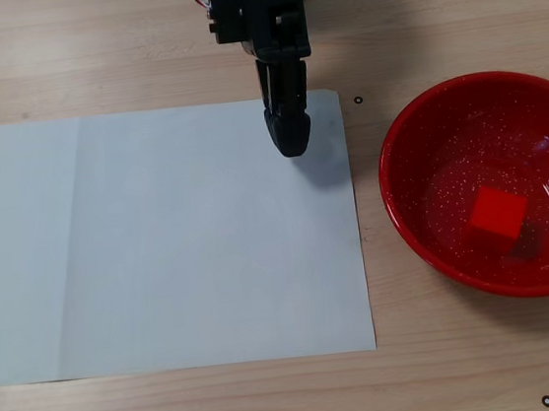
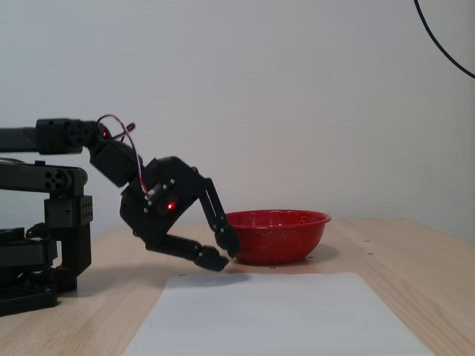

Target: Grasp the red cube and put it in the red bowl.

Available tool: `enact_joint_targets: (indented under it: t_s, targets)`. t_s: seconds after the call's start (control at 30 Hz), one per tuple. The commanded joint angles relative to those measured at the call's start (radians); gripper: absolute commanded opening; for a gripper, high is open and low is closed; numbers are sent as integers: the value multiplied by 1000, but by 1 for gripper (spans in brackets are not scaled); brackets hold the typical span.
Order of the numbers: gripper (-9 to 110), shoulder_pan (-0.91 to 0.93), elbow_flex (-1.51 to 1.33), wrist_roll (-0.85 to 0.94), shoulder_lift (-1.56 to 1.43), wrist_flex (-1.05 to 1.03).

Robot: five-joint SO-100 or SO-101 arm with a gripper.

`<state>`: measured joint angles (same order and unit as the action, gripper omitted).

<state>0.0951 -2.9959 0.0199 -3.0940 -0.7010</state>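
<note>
The red cube (image 1: pixel 498 212) lies inside the red bowl (image 1: pixel 390 168), a little in front of its middle, in the fixed view from above. In the side-on fixed view only the red bowl (image 2: pixel 276 239) shows; its wall hides the cube. My black gripper (image 1: pixel 289 141) hangs over the far right corner of the white paper sheet (image 1: pixel 159 238), well left of the bowl. Seen from the side, the gripper (image 2: pixel 224 255) is low, just above the table, its fingertips nearly meeting and holding nothing.
The paper sheet (image 2: pixel 274 315) covers part of the wooden table in front of the arm. The arm's base (image 2: pixel 37 267) stands at the left in the side-on fixed view. A small black ring (image 1: pixel 547 401) lies near the front right edge.
</note>
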Motion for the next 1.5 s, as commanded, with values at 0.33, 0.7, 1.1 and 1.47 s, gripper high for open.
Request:
enact_joint_targets:
  t_s: [0.33, 0.7, 1.1, 1.47]
  targets:
    - [0, 9, -107, 17, -183, 41]
    - [0, 9, -109, 115, -175, -140]
    - [0, -18, -109, 120, -183, -187]
    - [0, -6, -109, 84, -183, -189]
